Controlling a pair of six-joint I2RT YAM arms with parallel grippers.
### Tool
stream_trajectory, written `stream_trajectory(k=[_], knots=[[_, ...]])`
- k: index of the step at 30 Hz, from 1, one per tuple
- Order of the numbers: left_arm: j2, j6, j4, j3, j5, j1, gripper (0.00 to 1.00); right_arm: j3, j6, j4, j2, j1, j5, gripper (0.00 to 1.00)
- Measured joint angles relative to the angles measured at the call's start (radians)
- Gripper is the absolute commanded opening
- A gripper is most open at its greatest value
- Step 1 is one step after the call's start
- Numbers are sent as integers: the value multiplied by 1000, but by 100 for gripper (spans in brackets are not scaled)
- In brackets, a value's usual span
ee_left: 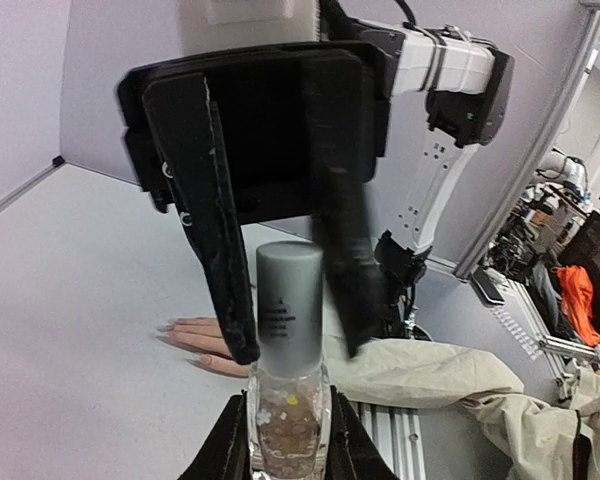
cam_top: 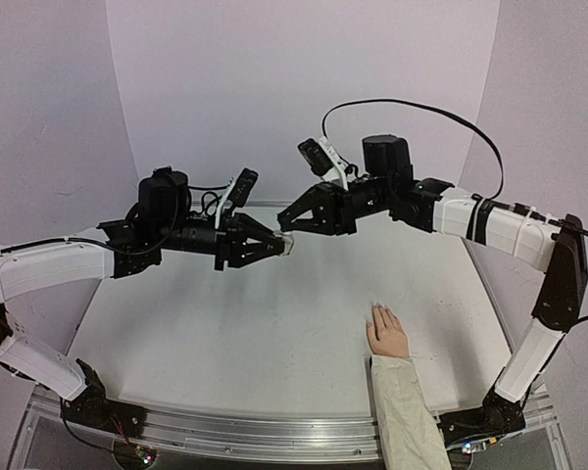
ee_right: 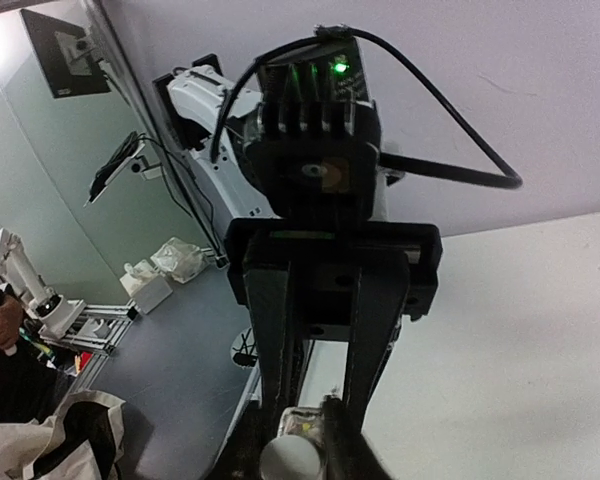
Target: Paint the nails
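Observation:
A small clear bottle [ee_left: 288,425] with a pale grey-white cap [ee_left: 288,305] hangs in mid-air over the back of the table. My left gripper [ee_left: 288,445] is shut on its glass body. My right gripper [ee_left: 298,345] comes from the opposite side and is shut on the cap [ee_right: 288,462]. In the top view the two grippers, left [cam_top: 274,245] and right [cam_top: 288,229], meet tip to tip. A pale hand [cam_top: 387,333] in a cream sleeve [cam_top: 407,411] lies flat on the table at the near right. Its nails [ee_left: 165,328] are plainly distinct from the skin.
The white table [cam_top: 225,323] has purple walls behind and at both sides. An aluminium rail [cam_top: 274,431] runs along its near edge. A black cable [cam_top: 421,108] loops above the right arm.

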Motion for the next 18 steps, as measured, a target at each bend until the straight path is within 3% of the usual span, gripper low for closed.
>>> stream_trajectory(k=[2, 3, 5, 12, 18], knots=[[-2, 14, -1, -3, -26, 2, 0, -21, 14, -10, -22, -6, 39, 73], [-3, 22, -1, -4, -49, 7, 0, -30, 23, -15, -34, -7, 70, 81], [-10, 44, -2, -10, -125, 14, 0, -43, 39, -22, -67, -9, 181, 85], [-34, 154, -2, -29, -563, -81, 0, -43, 196, -22, -120, -12, 523, 84], [-31, 223, -2, -29, -863, -159, 0, -42, 352, -31, -115, 28, 729, 73]])
